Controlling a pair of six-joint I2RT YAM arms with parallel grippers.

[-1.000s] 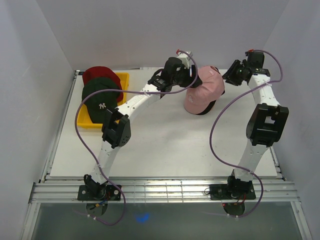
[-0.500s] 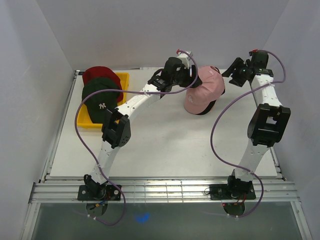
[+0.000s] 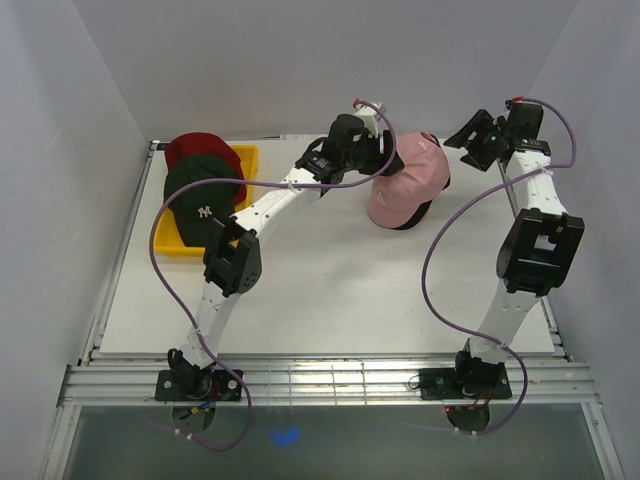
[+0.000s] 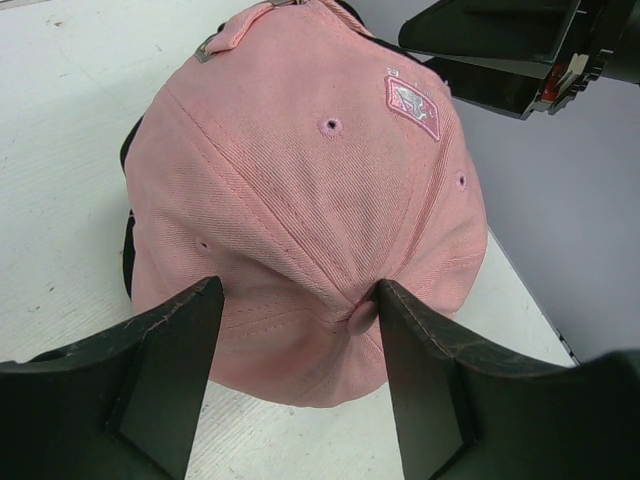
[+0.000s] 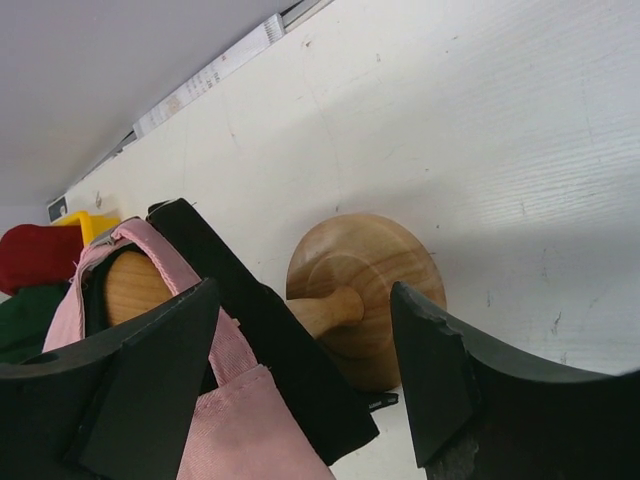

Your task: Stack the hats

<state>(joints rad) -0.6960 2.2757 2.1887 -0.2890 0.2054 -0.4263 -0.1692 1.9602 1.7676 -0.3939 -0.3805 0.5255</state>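
You can read a white NY monogram on the dark green cap at far left. The small patch on the pink cap is too faint to read.

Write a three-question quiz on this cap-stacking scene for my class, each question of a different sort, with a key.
1. True or false: the pink cap lies in the yellow tray.
2. Multiple choice: what lies over part of the dark red cap? A the pink cap; B the dark cap with the white logo; C nothing.
3. Fill in: in the right wrist view, the pink cap sits over a ____ stand.
Key: 1 false; 2 B; 3 wooden.
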